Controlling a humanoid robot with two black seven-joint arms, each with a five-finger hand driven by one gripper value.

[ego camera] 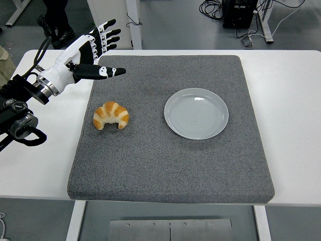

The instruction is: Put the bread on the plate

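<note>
While the left robot hand (93,52) hangs over the far-left corner of the dark grey textured mat (170,165), its five black-and-white fingers (108,34) are spread apart and hold nothing; the thumb juts toward the mat's middle. Its black arm comes in from the left edge, above the white worktop (291,125).

Golden-brown, crescent-shaped croissant (111,115): lies on the mat's left part, nearer the viewer than the hand and apart from it, untouched.

Round pale grey-blue plate (196,113): sits on the mat right of centre, well apart from the croissant, nothing on it.

Mat: lies flat on the worktop, covering most of its middle.

Right arm: does not show.

Beyond the worktop's far edge: grey floor, a person's dark legs and shoes (56,19) at top left, black cables (215,7) at top right.
</note>
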